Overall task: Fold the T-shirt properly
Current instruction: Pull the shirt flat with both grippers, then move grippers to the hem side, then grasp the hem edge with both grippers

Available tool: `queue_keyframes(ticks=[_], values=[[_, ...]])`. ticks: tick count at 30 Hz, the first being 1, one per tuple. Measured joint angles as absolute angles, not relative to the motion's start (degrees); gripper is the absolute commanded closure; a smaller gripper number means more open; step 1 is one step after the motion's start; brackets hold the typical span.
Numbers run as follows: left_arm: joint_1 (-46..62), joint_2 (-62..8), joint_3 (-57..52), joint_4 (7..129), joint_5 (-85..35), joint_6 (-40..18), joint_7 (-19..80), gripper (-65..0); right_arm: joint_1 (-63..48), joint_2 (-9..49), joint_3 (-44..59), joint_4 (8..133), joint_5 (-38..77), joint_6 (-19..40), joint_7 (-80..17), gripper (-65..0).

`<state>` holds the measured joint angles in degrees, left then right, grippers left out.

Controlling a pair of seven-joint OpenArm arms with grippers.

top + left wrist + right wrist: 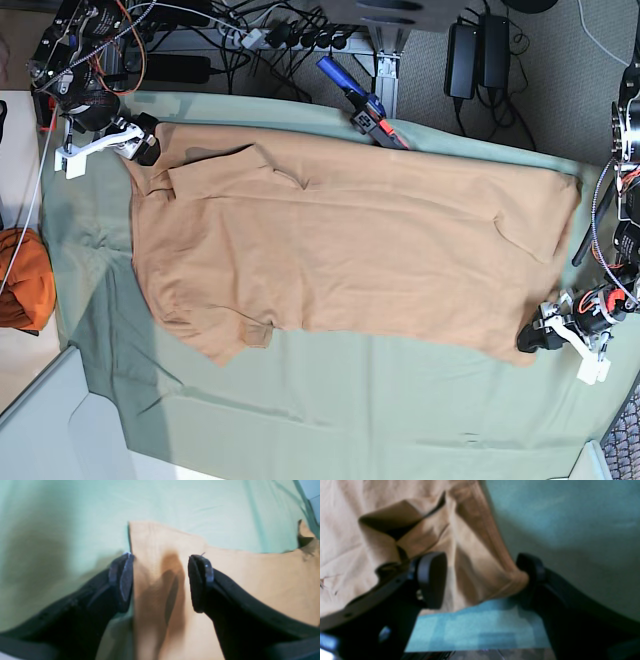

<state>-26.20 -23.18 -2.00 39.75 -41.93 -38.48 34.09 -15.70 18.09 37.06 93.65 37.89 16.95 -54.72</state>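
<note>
The tan T-shirt (350,240) lies spread flat on the pale green cloth (330,410). In the base view my right gripper (140,148) is at the shirt's far left corner, by a rumpled sleeve. In the right wrist view that gripper (481,580) is open, its jaws wide on either side of a bunched fold of the shirt (475,555). My left gripper (533,338) is at the shirt's near right corner. In the left wrist view it (161,577) is open, straddling the shirt's edge (160,545), low over the cloth.
A darker orange cloth bundle (22,280) lies off the left edge of the green cloth. A clamp with blue and red handles (362,103) sits at the far edge. Cables and power bricks (470,45) lie behind. The table's near edge runs along the bottom.
</note>
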Motion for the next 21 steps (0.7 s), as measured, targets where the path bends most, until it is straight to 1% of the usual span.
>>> queue_keyframes(ticks=[4,11,12,14,16,20,21], values=[[-26.11,-22.68,-1.98,39.75,-48.6,-38.85,38.63,-37.6,-15.7,18.09,37.06,93.65,37.91,16.95,-54.72,-43.7],[-26.02,-22.7,-1.96,39.97,-49.54,-38.87,39.2,-37.3,-15.73,18.09,37.12,96.2,37.87,16.95,-54.72,-43.7],[-26.02,-22.7,-1.96,39.97,-49.58,-38.85,39.22,-35.7,-15.73,18.09,37.17,96.68,37.82,16.95,-54.72,-43.7],[-26.02,-22.7,-1.96,39.97,-50.7,-38.87,40.12,-29.2,-15.73,18.09,37.17,98.04,37.67,16.95,-54.74,-43.7],[-25.8,-22.68,-1.96,40.58,-52.01,-38.87,41.65,-24.4,-15.73,18.09,37.28,99.7,37.65,16.95,-54.72,-43.7],[-25.74,-22.68,-1.96,42.35,-53.21,-38.87,44.66,-22.9,-15.51,18.06,38.89,104.18,35.7,16.95,-53.3,-43.7],[-25.74,-22.68,-1.96,42.63,-53.32,-38.87,44.71,-19.3,-14.55,18.06,39.88,104.92,35.81,16.95,-52.97,-43.7]])
